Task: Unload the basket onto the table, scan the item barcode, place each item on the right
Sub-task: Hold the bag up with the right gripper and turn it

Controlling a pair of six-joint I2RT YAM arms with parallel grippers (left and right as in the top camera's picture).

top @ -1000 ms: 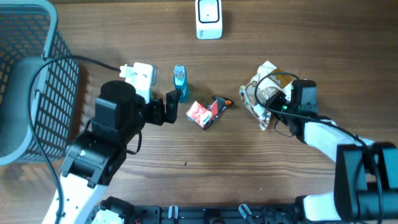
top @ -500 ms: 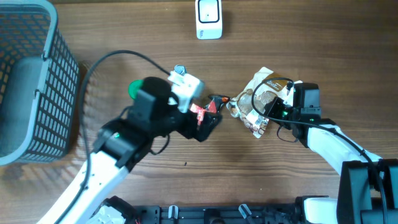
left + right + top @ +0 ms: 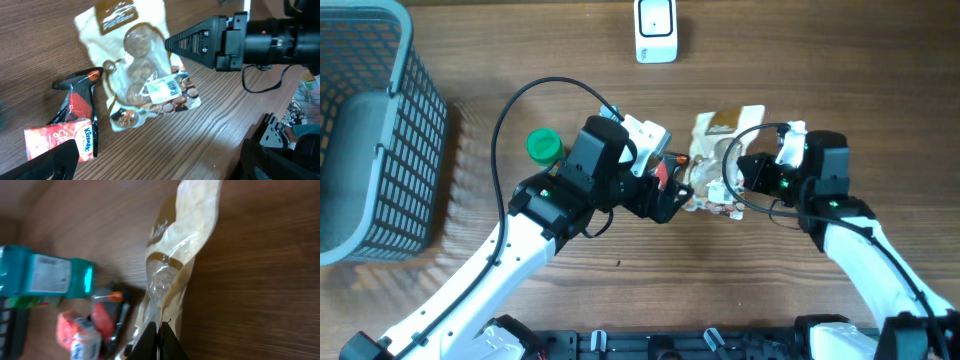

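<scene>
Pinching the snack bag [image 3: 170, 265] by one edge in my closed right end effector [image 3: 159, 330], I note it hangs from that grip just beside my left end effector [image 3: 160, 152], spread wide and empty, long axis running away from me, barcode label [image 3: 165, 89] up.

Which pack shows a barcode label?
The clear cookie bag, pinched by the right gripper: white label on its lower half. The red tissue pack shows only branding.

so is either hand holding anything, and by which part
The right hand pinches the clear snack bag at one edge. The left hand is open and holds nothing.
</scene>
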